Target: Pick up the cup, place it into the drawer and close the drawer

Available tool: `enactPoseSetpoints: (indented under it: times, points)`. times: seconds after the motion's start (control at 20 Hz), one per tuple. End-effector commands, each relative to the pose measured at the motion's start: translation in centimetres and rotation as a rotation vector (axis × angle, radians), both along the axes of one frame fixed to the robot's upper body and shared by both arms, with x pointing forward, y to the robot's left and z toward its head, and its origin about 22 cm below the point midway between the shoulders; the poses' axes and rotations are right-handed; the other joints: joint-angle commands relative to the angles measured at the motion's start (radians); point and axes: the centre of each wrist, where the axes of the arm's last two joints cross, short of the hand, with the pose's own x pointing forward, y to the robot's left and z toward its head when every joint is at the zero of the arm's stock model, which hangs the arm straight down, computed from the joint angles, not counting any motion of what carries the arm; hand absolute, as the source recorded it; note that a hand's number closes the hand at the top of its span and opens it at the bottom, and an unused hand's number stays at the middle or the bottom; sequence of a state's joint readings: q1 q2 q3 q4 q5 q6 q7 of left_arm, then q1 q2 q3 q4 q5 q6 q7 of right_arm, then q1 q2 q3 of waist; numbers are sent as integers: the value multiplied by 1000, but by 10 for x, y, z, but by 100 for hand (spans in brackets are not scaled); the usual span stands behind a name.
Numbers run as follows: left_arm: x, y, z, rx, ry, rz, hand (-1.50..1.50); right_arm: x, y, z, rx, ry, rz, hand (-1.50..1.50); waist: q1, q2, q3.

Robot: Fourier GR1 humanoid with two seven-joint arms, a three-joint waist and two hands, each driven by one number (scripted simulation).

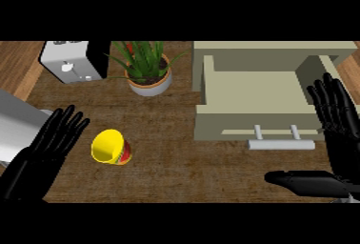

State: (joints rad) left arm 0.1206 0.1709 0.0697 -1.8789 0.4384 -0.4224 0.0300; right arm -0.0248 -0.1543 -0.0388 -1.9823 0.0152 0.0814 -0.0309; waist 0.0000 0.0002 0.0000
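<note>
- Left hand: glossy black, with long, slim, segmented fingers.
- Right hand: same glossy black, with a thick, rounded thumb.

Light is even and moderately bright across the frame, with no single strong source apparent. The wooden surface reads mid-toned and matte, free of glare. Shadows are faint. The left robot hand at lower left and the right robot hand at the right edge are near-black with only dim highlights.
</note>
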Motion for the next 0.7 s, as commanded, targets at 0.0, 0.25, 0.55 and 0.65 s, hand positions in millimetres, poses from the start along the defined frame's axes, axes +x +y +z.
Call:
enactPoseSetpoints:
  times: [0.0, 0.25, 0.55, 0.65]
  points:
    - [-3, 7, -46, 68, 43, 59, -150, -7, 3, -2, 4, -8, 0, -150, -3, 0, -1]
    - [15, 44, -58, 96, 63, 136, -150, 10, 1, 8, 9, -9, -17, -150, -1, 1, 0]
    - [18, 39, -91, 161, 108, 165, -150, 9, 2, 4, -8, -9, -9, -150, 0, 0, 0]
    - [25, 38, -116, 165, 128, 185, -150, -3, 18, -4, -8, -9, 20, -150, -5, 1, 0]
